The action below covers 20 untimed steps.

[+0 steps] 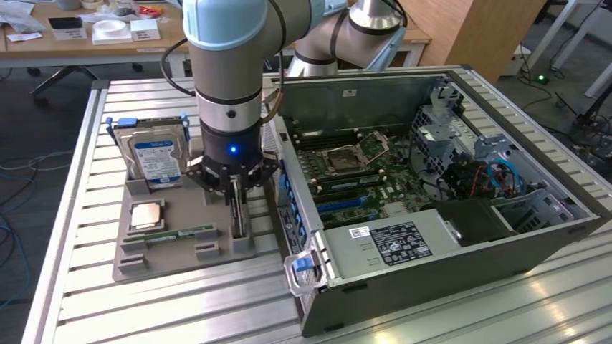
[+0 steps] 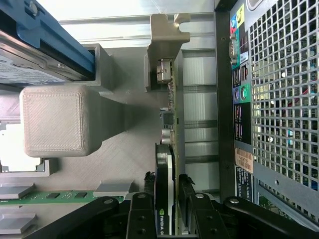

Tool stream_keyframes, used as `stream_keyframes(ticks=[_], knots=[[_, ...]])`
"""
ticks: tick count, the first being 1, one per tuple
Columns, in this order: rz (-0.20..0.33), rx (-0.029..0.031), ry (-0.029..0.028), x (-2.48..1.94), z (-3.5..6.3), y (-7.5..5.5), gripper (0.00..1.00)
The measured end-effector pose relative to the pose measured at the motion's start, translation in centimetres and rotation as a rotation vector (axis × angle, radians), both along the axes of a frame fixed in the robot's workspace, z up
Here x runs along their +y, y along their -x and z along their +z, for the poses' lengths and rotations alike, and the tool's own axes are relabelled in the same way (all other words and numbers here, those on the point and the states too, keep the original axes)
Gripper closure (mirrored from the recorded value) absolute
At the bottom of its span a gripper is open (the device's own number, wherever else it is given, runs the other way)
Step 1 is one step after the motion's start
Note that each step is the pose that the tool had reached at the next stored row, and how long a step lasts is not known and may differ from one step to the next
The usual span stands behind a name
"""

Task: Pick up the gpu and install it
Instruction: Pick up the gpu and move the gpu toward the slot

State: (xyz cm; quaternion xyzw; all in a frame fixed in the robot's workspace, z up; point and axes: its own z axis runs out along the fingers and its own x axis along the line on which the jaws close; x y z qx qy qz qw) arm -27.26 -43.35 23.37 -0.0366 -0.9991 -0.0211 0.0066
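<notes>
The gpu [image 1: 239, 223] stands on its long edge in a slot of the grey holder tray [image 1: 134, 264], just off the exterior view's left of the open computer case [image 1: 449, 236]. My gripper [image 1: 237, 195] comes straight down over it. In the wrist view the two black fingers [image 2: 142, 209] sit one on each side of the gpu [image 2: 164, 159], pressed against its dark shroud and green board, so my gripper [image 2: 167, 178] is shut on the card. The silvery bracket [image 2: 164, 50] shows at the card's far end. The card still rests in the tray.
The tray also holds a hard drive [image 1: 158, 161] upright, a processor [image 1: 146, 215] and a green memory stick [image 1: 182, 234]. A grey printed block [image 2: 55, 119] rises beside the card. The case's perforated rear wall [image 2: 284, 99] stands close by. Blue slots [image 1: 340, 204] show on the motherboard.
</notes>
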Motion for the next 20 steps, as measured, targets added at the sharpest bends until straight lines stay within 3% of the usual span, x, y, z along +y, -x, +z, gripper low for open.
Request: stream_keyframes(ticks=[2, 20], knots=[[0.000, 0.0001, 0.0000, 0.00, 0.00, 0.00, 0.74], [0.000, 0.0000, 0.0000, 0.00, 0.00, 0.00, 0.74]])
